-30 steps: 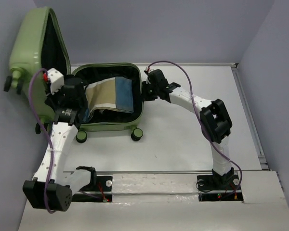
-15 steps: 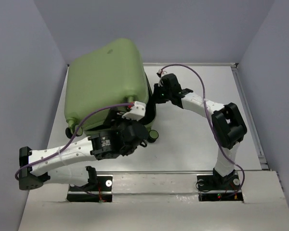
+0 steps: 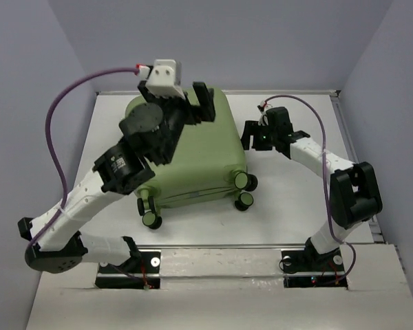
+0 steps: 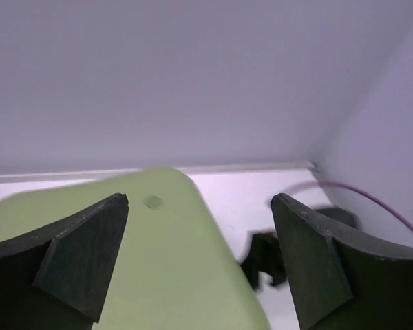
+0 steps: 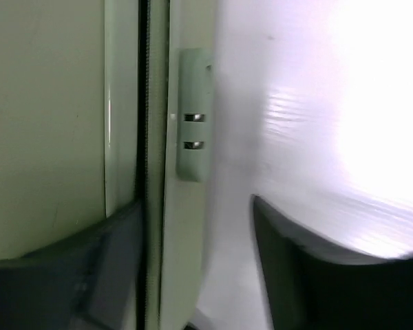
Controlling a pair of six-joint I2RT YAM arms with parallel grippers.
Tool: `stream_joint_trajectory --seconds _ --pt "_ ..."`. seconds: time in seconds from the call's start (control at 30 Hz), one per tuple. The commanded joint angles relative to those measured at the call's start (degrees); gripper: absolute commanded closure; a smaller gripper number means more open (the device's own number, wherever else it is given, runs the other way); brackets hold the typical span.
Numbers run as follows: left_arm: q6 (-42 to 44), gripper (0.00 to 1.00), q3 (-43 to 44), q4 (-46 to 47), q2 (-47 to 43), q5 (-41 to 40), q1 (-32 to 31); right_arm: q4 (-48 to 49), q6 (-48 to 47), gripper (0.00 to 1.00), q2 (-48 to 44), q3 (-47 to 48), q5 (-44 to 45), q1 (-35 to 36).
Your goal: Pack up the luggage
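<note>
From above, your left arm [image 3: 89,196] lies across the luggage [image 3: 210,155] and hides much of its left side; the shell is shut, so nothing inside shows. It lies flat on the surface [image 3: 296,206], left of the middle, long axis running near to far, wheels [image 3: 244,181] towards the near edge. The left arm reaches up and away from its base, with the left claw [image 3: 177,103] raised over the luggage's far end, spread wide and holding nothing. The right arm [image 3: 310,151] folds at the elbow and reaches leftward; the right claw [image 3: 256,136] sits just beside the luggage's right side, partly spread.

In the left wrist view, you see only a rounded green corner between two dark fingers [image 4: 82,254], cut off below; a dark shape to its right is too blurred to name.

In the right wrist view, everything is soft and glare washes out the right; a dark seam [image 5: 143,137] runs up the frame beside a small pale block [image 5: 193,117]; one finger is over the shell and one over the surface, pinching nothing.
</note>
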Motion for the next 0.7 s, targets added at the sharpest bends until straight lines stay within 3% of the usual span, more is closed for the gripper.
stream_joint_trajectory --seconds 0.0,0.07,0.1,0.17,0.2,0.23,0.27,0.3,0.4,0.43,0.57,0.67 --pt "-4.81 0.01 4.16 -1.62 4.85 13.38 21.05 -4.37 -2.24 0.12 -6.38 6.95 1.65 -1.22" --pt "-7.18 0.01 6.96 -2.32 9.49 18.19 29.57 -5.42 -2.33 0.08 -9.97 8.88 0.69 -1.22" --pt "-8.85 0.01 8.28 -2.85 11.43 27.36 38.58 -6.21 -2.50 0.08 -11.29 9.06 0.51 -1.22" --pt "-13.16 0.01 12.93 -4.17 19.33 38.55 45.66 -7.09 -2.85 0.19 -15.68 8.01 -0.28 -1.22" --pt "-13.52 0.01 15.12 -5.13 22.41 40.18 48.22 -7.62 -2.94 0.29 -17.26 7.49 -0.37 -0.26" --pt "-13.70 0.01 21.41 -8.79 29.75 41.24 51.81 -7.97 -2.94 0.71 -20.85 5.57 -0.89 0.70" --pt "-13.35 0.01 25.39 -11.00 33.82 41.51 53.16 -8.15 -2.86 0.87 -22.62 4.42 -1.07 2.19" --pt "-12.91 0.01 34.22 -13.20 37.61 44.13 54.21 -8.50 -2.86 0.93 -24.38 3.19 -1.07 6.99" --pt "-11.94 0.01 50.58 -19.28 51.85 48.27 57.91 -10.78 -3.29 0.93 -29.49 0.63 1.90 17.20" --pt "-12.38 0.01 52.65 -19.29 56.32 50.02 59.83 -11.40 -3.47 0.93 -30.37 0.10 3.22 23.76" --pt "-14.31 0.01 48.39 -12.12 58.91 54.44 63.01 -15.79 -3.29 0.93 -31.08 -0.61 3.75 34.95" --pt "-10.98 0.01 45.64 -10.84 62.32 56.54 63.28 -18.87 -3.38 0.93 -27.05 -0.17 4.98 39.11"
